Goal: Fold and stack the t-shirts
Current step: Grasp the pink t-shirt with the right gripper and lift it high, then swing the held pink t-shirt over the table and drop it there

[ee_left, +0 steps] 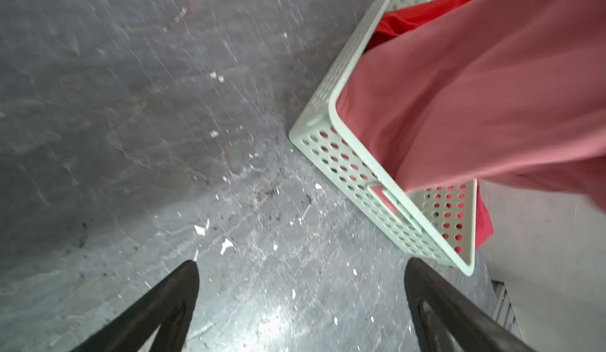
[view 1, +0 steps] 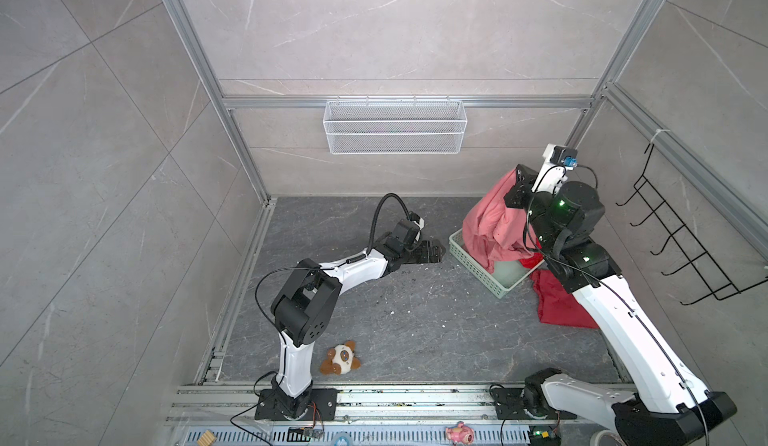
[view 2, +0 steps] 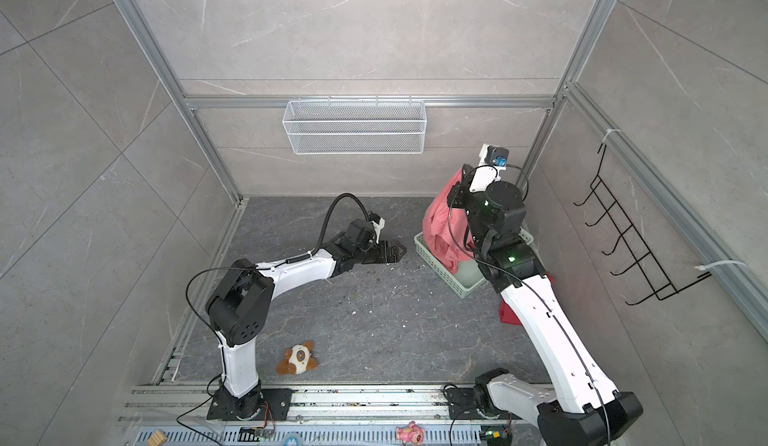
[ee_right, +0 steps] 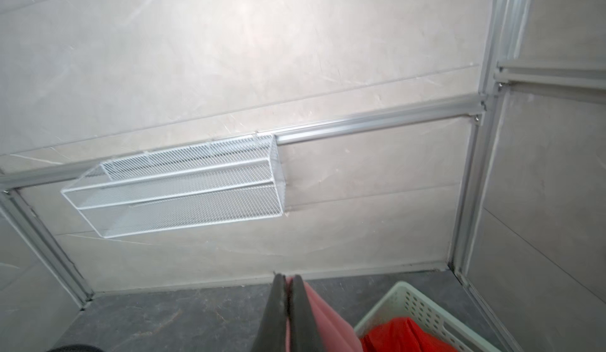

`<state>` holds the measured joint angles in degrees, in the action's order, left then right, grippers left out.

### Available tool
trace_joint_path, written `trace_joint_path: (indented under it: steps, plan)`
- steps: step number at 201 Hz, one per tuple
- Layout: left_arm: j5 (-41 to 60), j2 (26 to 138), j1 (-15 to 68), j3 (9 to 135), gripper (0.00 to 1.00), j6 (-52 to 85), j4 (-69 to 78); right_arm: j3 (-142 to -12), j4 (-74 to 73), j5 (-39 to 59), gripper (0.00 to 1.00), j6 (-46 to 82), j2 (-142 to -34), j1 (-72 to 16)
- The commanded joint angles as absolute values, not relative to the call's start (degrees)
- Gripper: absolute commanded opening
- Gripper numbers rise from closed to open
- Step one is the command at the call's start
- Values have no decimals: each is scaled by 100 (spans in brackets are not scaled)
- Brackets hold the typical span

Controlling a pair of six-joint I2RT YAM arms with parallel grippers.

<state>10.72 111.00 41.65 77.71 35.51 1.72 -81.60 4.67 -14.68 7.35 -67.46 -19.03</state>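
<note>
Nearest, a dark red t-shirt (view 1: 557, 305) lies crumpled on the floor beside the green basket (view 1: 473, 265). The left gripper (ee_left: 301, 265) waits wide open, empty, near the basket. Farther back, the right gripper (ee_right: 288, 280) pinches the pink t-shirt (view 1: 490, 224), holding it half out; a bright red t-shirt (ee_left: 423, 16) sits inside. The cloth looks light and floppy, so grab a hanging edge.
</note>
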Motion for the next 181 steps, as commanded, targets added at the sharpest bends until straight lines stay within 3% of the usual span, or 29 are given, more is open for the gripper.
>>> trace_joint_path:
  steps: [1, 75, 128, 152, 181]
  plan:
    - [1099, 10855, 4114, 7767, 100, 3456, 290, -9140, 465, -762, 0, 527, -6963, -2045]
    - [1216, 9523, 3796, 6859, 99, 3315, 1002, -11223, 831, 924, 0, 956, -8118, -3061]
    - [1312, 8143, 3340, 5897, 99, 3291, 1420, -12740, 1005, 1728, 0, 1501, -9654, -4023]
    - [502, 7376, 3336, 5672, 99, 2921, 745, -12470, 874, 1607, 0, 1751, -9832, -4131]
    - [-663, 6605, 3328, 5367, 97, 2606, 1, -11101, 740, 645, 0, 1927, -9394, -4129]
